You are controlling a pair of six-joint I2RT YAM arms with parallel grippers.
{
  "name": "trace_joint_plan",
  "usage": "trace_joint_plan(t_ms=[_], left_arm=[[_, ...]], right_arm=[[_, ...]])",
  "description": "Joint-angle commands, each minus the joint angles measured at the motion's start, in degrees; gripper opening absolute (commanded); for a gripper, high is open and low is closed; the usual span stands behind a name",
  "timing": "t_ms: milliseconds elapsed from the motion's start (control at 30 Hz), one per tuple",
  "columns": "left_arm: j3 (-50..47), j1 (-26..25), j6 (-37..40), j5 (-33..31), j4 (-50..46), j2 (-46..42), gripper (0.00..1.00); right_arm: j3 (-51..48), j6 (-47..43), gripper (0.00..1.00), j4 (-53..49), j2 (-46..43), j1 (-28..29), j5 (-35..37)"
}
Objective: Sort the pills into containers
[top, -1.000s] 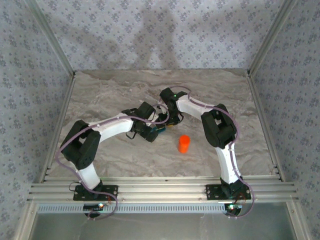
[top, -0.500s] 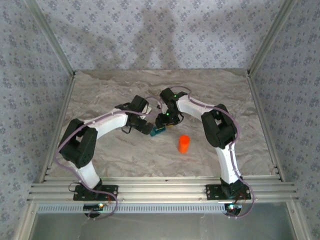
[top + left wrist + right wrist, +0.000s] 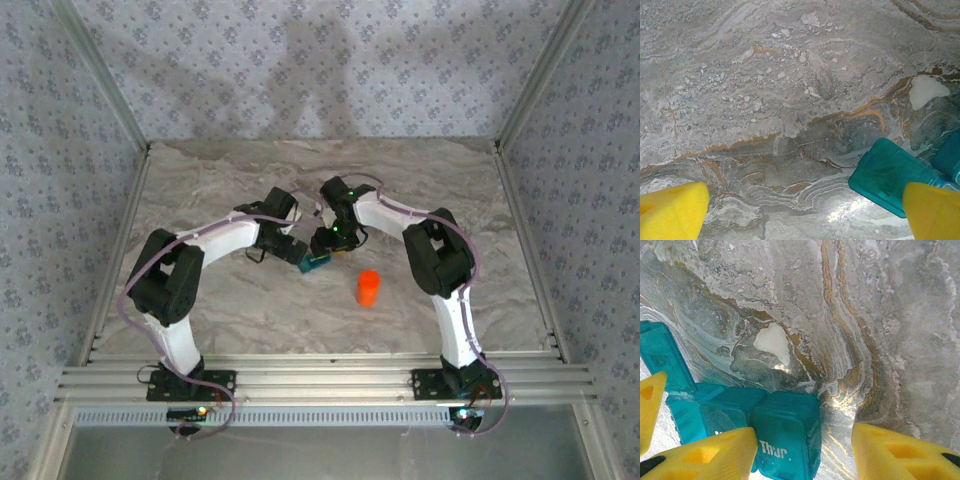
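- The right claw (image 3: 802,456) is seen spread apart. Its left finger (image 3: 705,455) touches the teal pill box (image 3: 785,437), while the other finger stands clear of it.
- The box's end compartment, marked "Thur", is framed between these fingers, and it is not pinched.
- The left claw (image 3: 800,215) is also held wide open, low over the bench (image 3: 220,310), with nothing gripped. One corner of the box lies just beside its right finger (image 3: 932,212).
- A flipped-open lid (image 3: 660,357) is seen lying flat at the box's other end.
- The box rests on the bench between the two claws, near the middle.
- Compared with a second ago, the left claw has been drawn slightly back and to the left, so more of the box is exposed in the top view.
- The right arm's pose is hardly changed.
- The orange bottle (image 3: 368,288) stands upright nearer the arm bases, apart from the box and unmoved.
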Motion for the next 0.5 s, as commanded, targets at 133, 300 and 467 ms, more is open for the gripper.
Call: trace_joint_plan(t_ms=[133, 300, 467], left_arm=[[4.26, 0.71, -1.60, 2.41, -2.13, -0.43, 0.99], [6.93, 1.24, -3.72, 4.37, -2.49, -2.99, 0.99], [7.39, 2.08, -7.09, 5.89, -1.62, -6.75, 0.99]], right_arm=[[-2.58, 0.94, 0.56, -4.11, 2.42, 0.51, 2.26], [-0.95, 1.38, 0.56, -4.85, 1.05, -0.85, 1.55], [1.63, 2.01, 0.58, -5.69, -0.87, -2.69, 0.81]])
